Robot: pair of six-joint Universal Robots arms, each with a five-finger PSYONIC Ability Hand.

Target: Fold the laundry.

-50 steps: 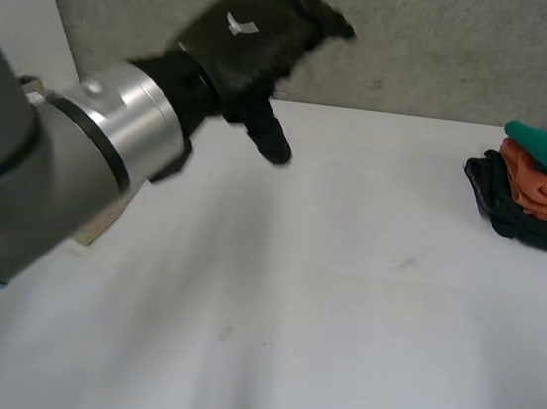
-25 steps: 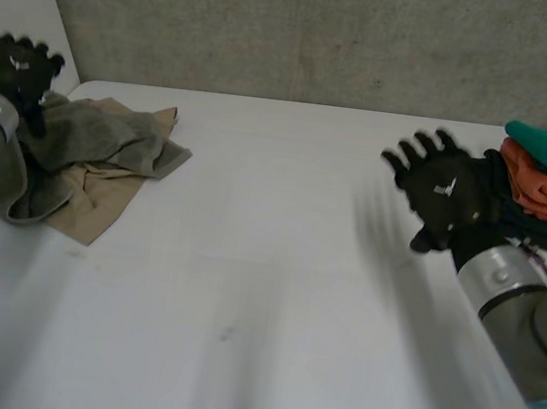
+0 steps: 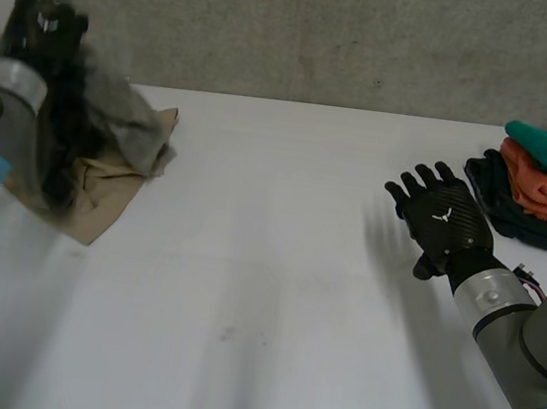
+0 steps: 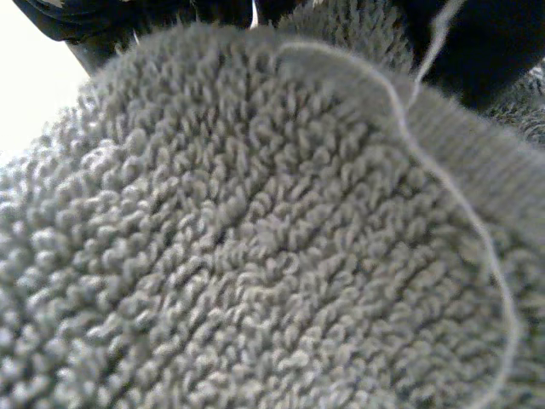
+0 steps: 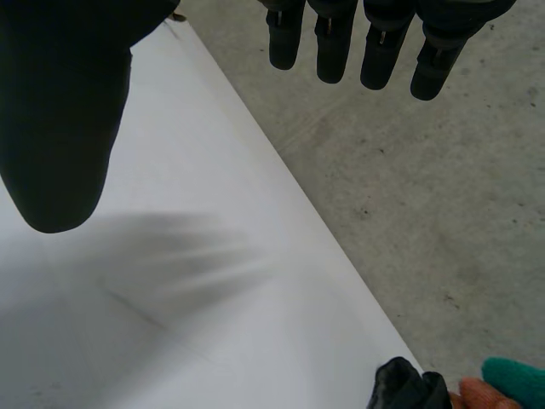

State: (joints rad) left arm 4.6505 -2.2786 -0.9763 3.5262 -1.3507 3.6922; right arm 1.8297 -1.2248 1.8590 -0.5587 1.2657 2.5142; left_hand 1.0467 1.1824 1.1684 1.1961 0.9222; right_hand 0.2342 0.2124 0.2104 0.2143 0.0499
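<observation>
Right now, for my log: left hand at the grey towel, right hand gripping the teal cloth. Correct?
No: the right wrist view shows the right hand open and empty. The left hand is at the grey towel.

I am finding the middle of the white table bare for passing, with the grey towel and tan cloth crowding the edge by my left hand and the stacked clothes sitting just beyond my spread-fingered right hand.
</observation>
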